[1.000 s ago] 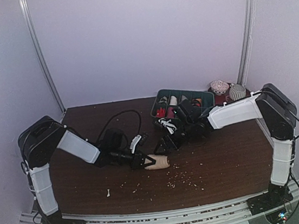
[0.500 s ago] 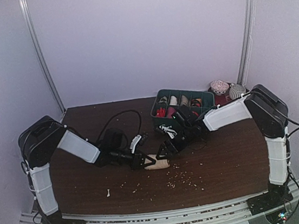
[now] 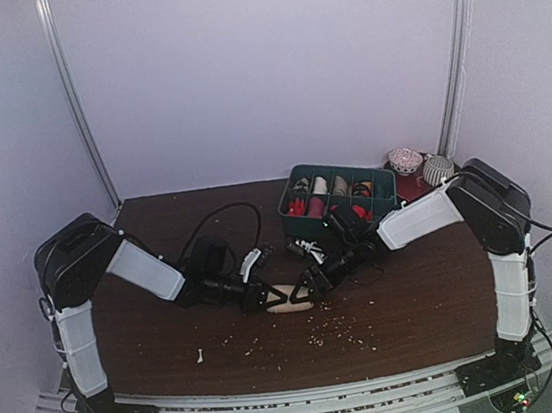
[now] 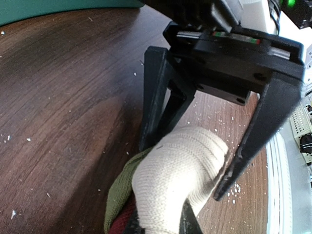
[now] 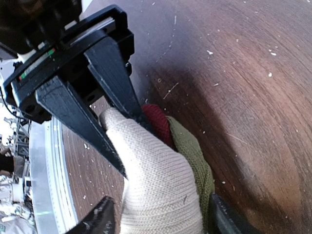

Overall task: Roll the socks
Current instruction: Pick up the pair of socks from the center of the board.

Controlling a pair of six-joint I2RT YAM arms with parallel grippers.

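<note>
The striped sock point(image 3: 293, 297) lies as a cream bundle at the table's middle. In the left wrist view point(image 4: 180, 180) it shows cream knit with olive and maroon bands, as it does in the right wrist view point(image 5: 161, 190). My left gripper point(image 3: 267, 296) is shut on its left end; its fingers point(image 5: 117, 87) pinch the cream fabric. My right gripper point(image 3: 312, 285) is open, with one finger point(image 4: 253, 141) on each side of the sock's right end. The dark teal sock is not in view.
A green divided tray point(image 3: 337, 167) with several rolled bundles stands at the back right. Two patterned balls point(image 3: 406, 160) sit to the right of it. A black cable point(image 3: 226, 211) loops behind the left arm. Pale crumbs point(image 3: 332, 336) lie scattered toward the front edge.
My right arm has moved a short way from in front of the tray to the sock, and its open jaws now straddle the bundle's right end. The left gripper has kept its hold and place.
</note>
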